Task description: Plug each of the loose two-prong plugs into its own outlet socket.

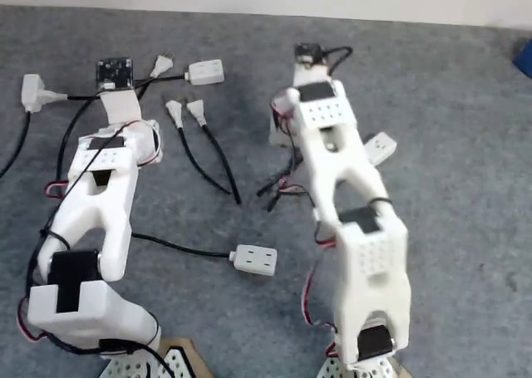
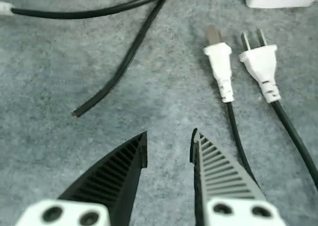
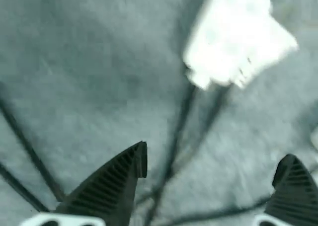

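Lying nearest on the grey, short-piled carpet (image 1: 465, 228), a white rectangular near socket (image 1: 253, 260) sits between the two white plastic arms. A black cable runs from it toward the left arm.

Farther out, the left gripper (image 2: 169, 133) hangs low over the carpet. Its ribbed, wedge-shaped fingers (image 2: 124, 161) are parted a little, with nothing between them. Just ahead of it and off to one side lie two loose white plugs, side by side but apart. The slim plug (image 2: 219, 62) is turned partly edge-on, and the broad plug (image 2: 259, 64) shows both flat metal prongs. Each trails a black cable back past the gripper. A cut cable end (image 2: 74, 114) lies on the carpet on the gripper's other side.

The right gripper (image 3: 216, 151) is spread wide and holds nothing. Beyond it is a white square-cornered block (image 3: 238, 37), too blurred to read its face, with dark cables below it. A side socket (image 1: 380, 148) juts out beside the right arm.

Farthest off, the far socket (image 1: 206, 72) rests flat on the carpet, with a third plug (image 1: 162, 65) near it but not inserted.
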